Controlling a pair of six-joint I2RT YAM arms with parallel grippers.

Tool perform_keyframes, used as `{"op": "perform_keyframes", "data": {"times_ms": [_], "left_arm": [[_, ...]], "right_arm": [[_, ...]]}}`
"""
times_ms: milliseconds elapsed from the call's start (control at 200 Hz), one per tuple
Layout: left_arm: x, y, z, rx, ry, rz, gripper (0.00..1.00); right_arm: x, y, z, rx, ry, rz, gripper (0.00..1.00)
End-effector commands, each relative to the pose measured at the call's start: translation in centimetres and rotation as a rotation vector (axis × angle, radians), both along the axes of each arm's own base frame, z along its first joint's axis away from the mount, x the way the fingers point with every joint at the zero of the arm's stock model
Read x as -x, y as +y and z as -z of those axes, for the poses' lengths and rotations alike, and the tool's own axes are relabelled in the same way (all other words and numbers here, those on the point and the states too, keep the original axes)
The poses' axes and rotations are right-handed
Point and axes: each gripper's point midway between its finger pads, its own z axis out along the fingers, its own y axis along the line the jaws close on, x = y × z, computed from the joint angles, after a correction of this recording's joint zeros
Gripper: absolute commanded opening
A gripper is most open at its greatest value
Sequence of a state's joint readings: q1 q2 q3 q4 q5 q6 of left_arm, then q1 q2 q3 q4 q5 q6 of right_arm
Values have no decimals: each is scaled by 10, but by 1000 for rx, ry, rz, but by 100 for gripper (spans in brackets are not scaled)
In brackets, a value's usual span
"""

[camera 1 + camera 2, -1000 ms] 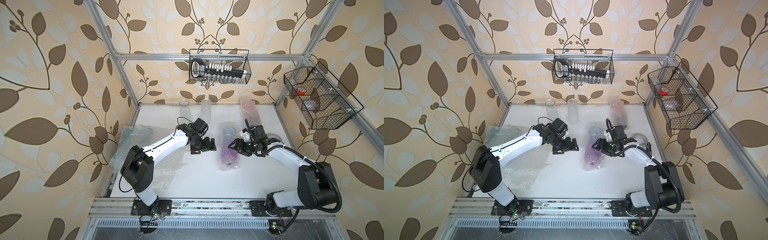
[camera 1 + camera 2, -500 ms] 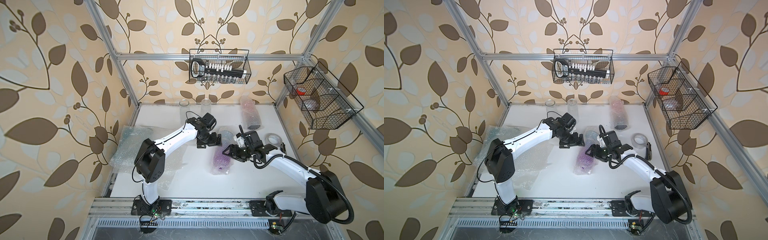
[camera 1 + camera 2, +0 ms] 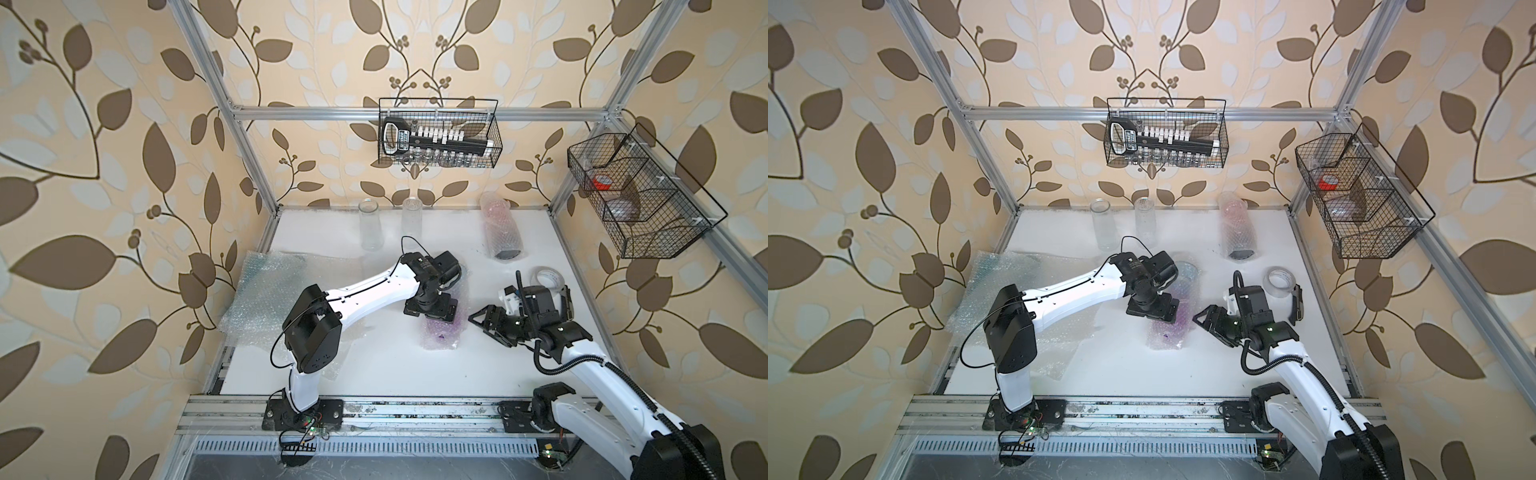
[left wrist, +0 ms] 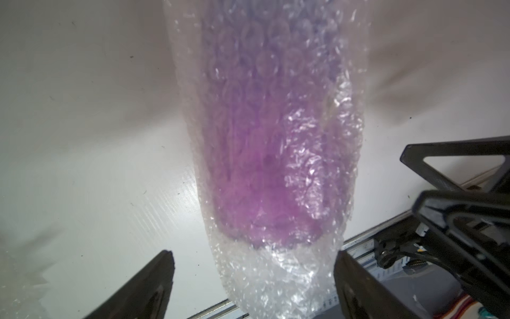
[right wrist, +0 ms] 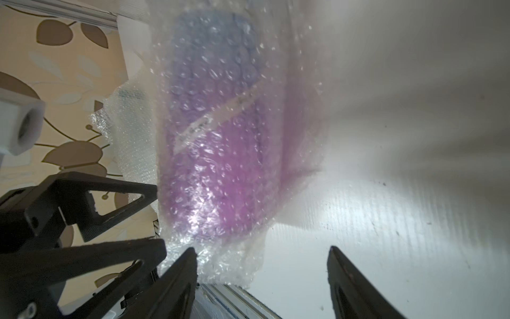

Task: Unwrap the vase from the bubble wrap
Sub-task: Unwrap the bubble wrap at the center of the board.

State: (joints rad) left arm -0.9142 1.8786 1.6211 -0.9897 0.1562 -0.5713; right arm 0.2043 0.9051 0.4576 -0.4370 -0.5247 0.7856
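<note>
Starting at the near rail (image 3: 415,409), the white table (image 3: 374,374) lies bare between the arm bases right up to the vase (image 3: 442,336), which leaves open room in front of it. The vase lies on its side mid-table, purple showing through the bubble wrap (image 4: 276,276). The wrap is clear and crinkled, runs past the vase's end in an empty flap, and has a tape strip (image 5: 218,121) slanting across it. The left gripper (image 4: 252,262) hangs over the flap with its jaws wide, a finger on either side (whether one touches the edge I cannot tell), gripping nothing. The right gripper (image 3: 484,328) sits just beside the bundle, jaws also spread, one fingertip at the wrap's edge and nothing held. Loose sheets (image 3: 266,299) crowd the table's left edge, partly under the left arm, which also covers part of the vase in both top views. A tape roll (image 3: 548,276) lies near the right edge. Farther back stand two glass vases (image 3: 371,224) and a second wrapped bundle (image 3: 500,232). Wire baskets (image 3: 438,139) hang on the walls, their contents hard to make out.
</note>
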Motion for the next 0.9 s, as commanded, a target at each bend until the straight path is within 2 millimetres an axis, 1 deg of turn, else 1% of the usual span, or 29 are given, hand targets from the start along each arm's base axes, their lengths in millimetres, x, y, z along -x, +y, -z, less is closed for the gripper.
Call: {"op": "perform_keyframes", "data": {"times_ms": [0, 125, 215, 290, 335, 445, 645, 715, 820, 900], "left_arm": [[3, 7, -4, -12, -4, 16, 81], [4, 7, -2, -4, -2, 17, 63], [8, 5, 1, 12, 17, 21, 48], [11, 5, 4, 15, 32, 22, 37], [12, 5, 3, 20, 34, 22, 32], [13, 5, 4, 27, 39, 17, 28], [17, 3, 5, 50, 58, -6, 21], [17, 3, 5, 52, 58, -15, 18], [18, 3, 5, 57, 62, -25, 18], [19, 3, 7, 54, 70, -28, 16]], "right_arm": [[17, 4, 14, -50, 65, -3, 71], [24, 10, 20, -92, 57, -28, 72], [30, 14, 26, -101, 67, -60, 71], [28, 17, 24, -101, 45, -77, 71], [25, 19, 20, -107, 29, -81, 70], [19, 26, 13, -125, 4, -103, 70], [20, 47, 23, -117, 34, -176, 70], [18, 53, 23, -116, 33, -199, 69], [14, 59, 20, -108, 19, -211, 65], [14, 57, 23, -96, 23, -198, 57]]}}
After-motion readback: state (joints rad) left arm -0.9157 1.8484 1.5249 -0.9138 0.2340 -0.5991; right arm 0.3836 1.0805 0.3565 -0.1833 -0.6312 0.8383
